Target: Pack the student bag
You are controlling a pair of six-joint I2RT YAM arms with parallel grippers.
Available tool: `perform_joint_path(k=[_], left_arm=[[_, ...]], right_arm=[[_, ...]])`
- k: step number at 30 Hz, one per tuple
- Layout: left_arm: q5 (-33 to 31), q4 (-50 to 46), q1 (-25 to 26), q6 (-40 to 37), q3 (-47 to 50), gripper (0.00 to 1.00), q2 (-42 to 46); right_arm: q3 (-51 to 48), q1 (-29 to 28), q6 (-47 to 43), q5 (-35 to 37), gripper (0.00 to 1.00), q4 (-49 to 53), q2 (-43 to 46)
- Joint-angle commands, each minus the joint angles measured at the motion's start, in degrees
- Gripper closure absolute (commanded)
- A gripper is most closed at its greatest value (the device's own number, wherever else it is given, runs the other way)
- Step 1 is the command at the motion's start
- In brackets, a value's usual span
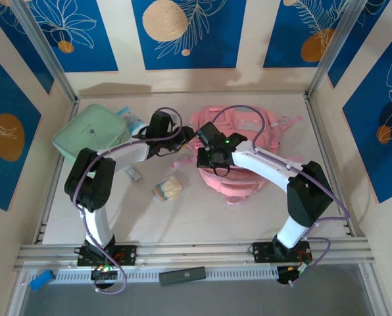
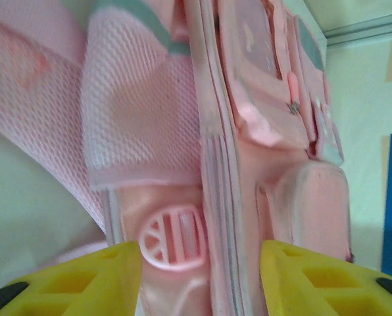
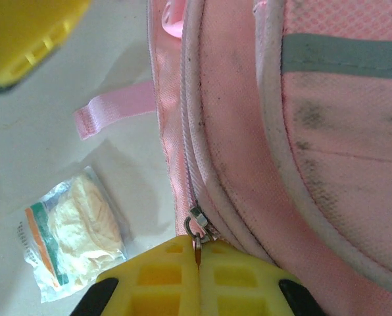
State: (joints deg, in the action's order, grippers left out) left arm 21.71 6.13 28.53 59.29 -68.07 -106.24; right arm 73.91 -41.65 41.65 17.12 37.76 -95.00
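Your right fingers (image 3: 163, 280) are pressed together on the zip pull (image 3: 197, 242) of the student bag (image 1: 245, 122), with the slider sitting just above their tips. Your left fingers (image 2: 84, 280) stand about half apart, and the bag's side seam and a round pink buckle (image 2: 173, 237) lie in the gap. Whether the pads are actually pinching that fabric, you cannot tell from here.

Beyond the tips, the zip track running away from the slider looks closed, so judge the opening as barely begun. Nothing appears to have gone inside. The wrapped snack packet (image 3: 74, 230) lies on the table (image 1: 202, 217) just beside the bag's near-left edge, next to a loose strap end (image 3: 114, 108). The mint green case (image 1: 91, 135) sits well apart at the far left. So what is left is most of the job: open the zip, load the items, close it again.

You'll find the bag lying flat right of centre, in the far half of the table. Its long axis runs roughly far to near, the narrower rounded end towards you. Which end is its top is not clear.
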Motion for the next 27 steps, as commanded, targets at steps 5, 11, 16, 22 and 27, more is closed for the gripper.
perform_joint_path(k=[5,11,16,22,27], left_arm=[[2.63,5.24,6.12,9.26,-0.03,0.52,-2.84],[-2.8,1.74,9.93,10.18,-1.23,0.69,-4.34],[-7.86,0.76,9.63,9.47,-1.67,0.87,-4.67],[-13.03,-3.24,7.02,4.88,-3.55,1.0,-2.9],[-20.52,-11.93,0.66,-3.19,-5.04,1.0,1.51]], right_arm=[[-0.52,0.34,-5.68,-4.22,1.0,-4.6,2.85],[-1.5,0.44,-7.5,-3.5,1.0,-4.68,3.23],[-1.75,-0.5,-8.22,-4.82,1.0,-3.45,4.1],[-3.27,-1.72,-5.25,-0.91,1.0,4.45,7.61],[-9.13,-1.47,0.0,3.52,1.0,12.51,13.49]])
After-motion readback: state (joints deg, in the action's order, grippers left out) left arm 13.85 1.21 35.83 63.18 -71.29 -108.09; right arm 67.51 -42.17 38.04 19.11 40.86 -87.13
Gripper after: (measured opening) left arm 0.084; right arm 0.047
